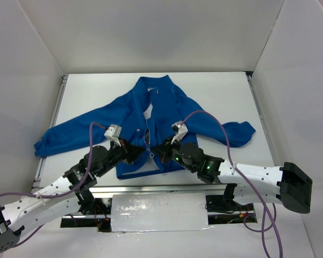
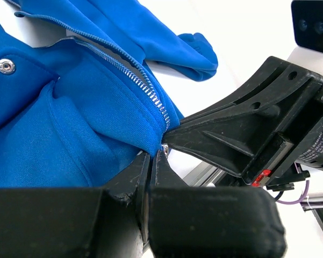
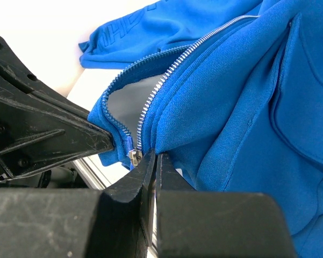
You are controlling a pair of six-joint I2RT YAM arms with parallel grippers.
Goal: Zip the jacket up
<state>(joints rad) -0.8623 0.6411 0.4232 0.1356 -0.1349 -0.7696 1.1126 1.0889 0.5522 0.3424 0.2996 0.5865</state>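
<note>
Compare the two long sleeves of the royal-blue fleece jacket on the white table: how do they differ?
The blue left-side sleeve stretches long and nearly straight, its cuff reaching the white table's left edge. The right-side sleeve looks shorter, its cuff stopping short of the right edge. Both lie flat, spread outward from the jacket.

L gripper [image 2: 152, 159], R gripper [image 3: 152, 159] crowd jacket [image 1: 166, 110] hem; table [image 1: 225, 91] free past collar.
</note>
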